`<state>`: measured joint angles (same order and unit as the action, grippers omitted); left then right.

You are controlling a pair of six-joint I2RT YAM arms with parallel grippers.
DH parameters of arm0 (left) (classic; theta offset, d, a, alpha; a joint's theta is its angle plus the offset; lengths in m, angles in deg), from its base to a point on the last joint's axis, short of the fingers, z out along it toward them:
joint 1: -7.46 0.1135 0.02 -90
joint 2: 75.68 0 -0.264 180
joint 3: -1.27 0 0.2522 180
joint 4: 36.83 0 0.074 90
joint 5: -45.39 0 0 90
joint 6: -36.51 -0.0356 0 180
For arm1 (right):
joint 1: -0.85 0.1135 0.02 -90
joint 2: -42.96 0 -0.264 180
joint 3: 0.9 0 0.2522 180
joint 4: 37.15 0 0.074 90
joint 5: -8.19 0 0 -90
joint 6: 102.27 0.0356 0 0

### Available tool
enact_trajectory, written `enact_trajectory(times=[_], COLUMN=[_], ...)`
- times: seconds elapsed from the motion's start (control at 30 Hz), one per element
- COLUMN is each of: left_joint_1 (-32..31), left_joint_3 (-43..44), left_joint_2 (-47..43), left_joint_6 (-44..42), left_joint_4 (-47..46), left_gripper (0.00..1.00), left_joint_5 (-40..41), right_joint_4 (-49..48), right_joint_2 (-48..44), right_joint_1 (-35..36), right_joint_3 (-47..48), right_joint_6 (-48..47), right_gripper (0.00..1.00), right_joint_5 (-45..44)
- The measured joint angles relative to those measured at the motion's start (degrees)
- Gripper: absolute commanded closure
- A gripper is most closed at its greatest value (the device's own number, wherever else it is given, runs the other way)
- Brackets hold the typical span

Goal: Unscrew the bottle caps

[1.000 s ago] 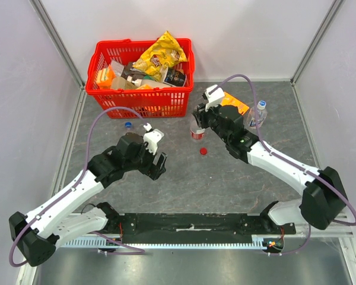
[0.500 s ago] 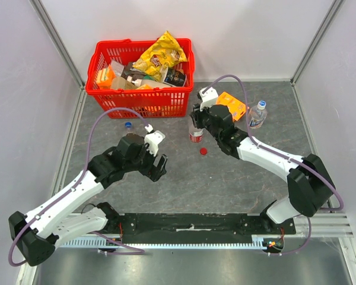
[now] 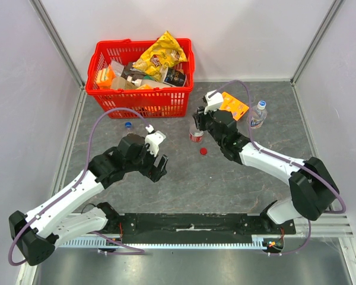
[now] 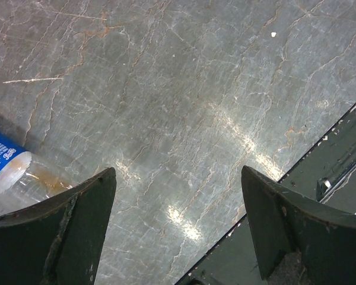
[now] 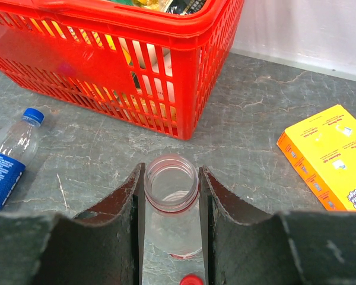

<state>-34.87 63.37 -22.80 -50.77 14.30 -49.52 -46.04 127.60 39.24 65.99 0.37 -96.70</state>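
My right gripper [image 3: 197, 126] is shut on the open neck of the upright red-labelled bottle [image 3: 196, 136]; in the right wrist view the fingers [image 5: 121, 196] press both sides of the capless neck [image 5: 171, 178]. The red cap [image 3: 203, 151] lies on the table beside it and also shows in the right wrist view [image 5: 191, 279]. The blue-labelled bottle [image 5: 9, 160] lies on its side with its blue cap [image 3: 128, 125] on. A nearly plain bottle [image 3: 258, 114] stands capped at the right. My left gripper [image 3: 158, 164] is open and empty above bare table [image 4: 178, 119].
A red basket [image 3: 141, 102] full of packets stands at the back. An orange box [image 3: 234, 105] lies between the two upright bottles. The black base rail [image 4: 338, 160] runs along the near edge. Grey walls close in both sides.
The right arm's elbow has swung inward and its wrist shifted slightly, uncovering more of the orange box. The bottle has stayed in place. The left arm has barely moved.
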Motion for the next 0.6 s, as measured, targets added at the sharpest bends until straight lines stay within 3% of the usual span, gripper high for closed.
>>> enact_trajectory(times=[0.4, 0.6], left_joint_1=[-0.31, -0.31], left_joint_3=[0.0, 0.0], left_joint_2=[0.09, 0.09], left_joint_6=[-0.04, -0.07], left_joint_4=[0.0, 0.0], left_gripper=[0.09, 0.09], left_joint_5=[-0.15, -0.15], right_joint_4=[1.38, 2.64], right_joint_2=[-2.36, -4.44], right_joint_1=[-0.04, -0.04], right_joint_3=[-2.43, -2.43], right_joint_6=[0.35, 0.26], right_gripper=[0.02, 0.02], right_joint_5=[2.19, 4.11])
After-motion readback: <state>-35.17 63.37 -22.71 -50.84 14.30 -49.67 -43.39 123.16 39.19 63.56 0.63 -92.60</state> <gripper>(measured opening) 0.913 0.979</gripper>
